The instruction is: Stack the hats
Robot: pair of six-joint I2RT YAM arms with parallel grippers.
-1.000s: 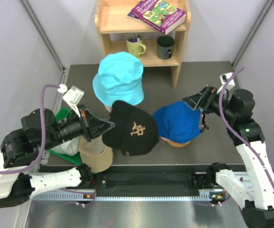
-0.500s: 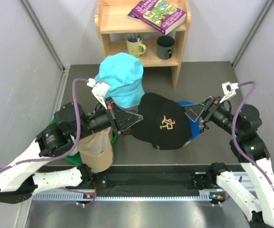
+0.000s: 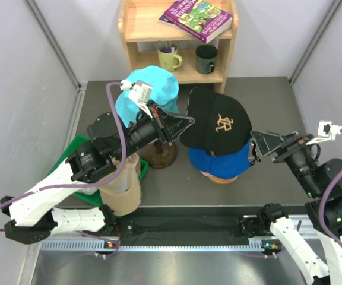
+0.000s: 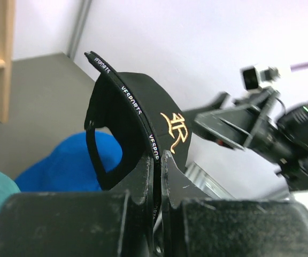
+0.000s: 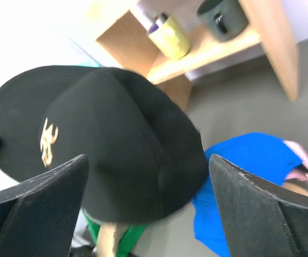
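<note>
My left gripper [image 3: 187,123] is shut on the brim of a black cap [image 3: 219,120] with a gold logo and holds it tilted just above the royal blue cap [image 3: 221,165]. In the left wrist view the brim edge of the black cap [image 4: 135,110] is pinched between the fingers [image 4: 143,176], with the blue cap [image 4: 63,163] below. My right gripper [image 3: 259,145] stands open just right of both caps. Its own view shows the black cap [image 5: 111,144] and the blue cap [image 5: 247,176] between wide-spread fingers [image 5: 266,209]. The cyan bucket hat [image 3: 150,95] sits on a wooden stand [image 3: 159,155].
A wooden shelf [image 3: 218,71] at the back carries a yellow-green mug [image 3: 170,57], a dark mug [image 3: 206,58] and a book [image 3: 196,18]. A green tray [image 3: 70,155] and a tan rounded object [image 3: 122,193] lie at the near left. Grey walls close both sides.
My left arm has carried the black cap right and away from me, from the near middle to above the blue cap. My right arm has drawn back to the right, its jaws a little wider.
</note>
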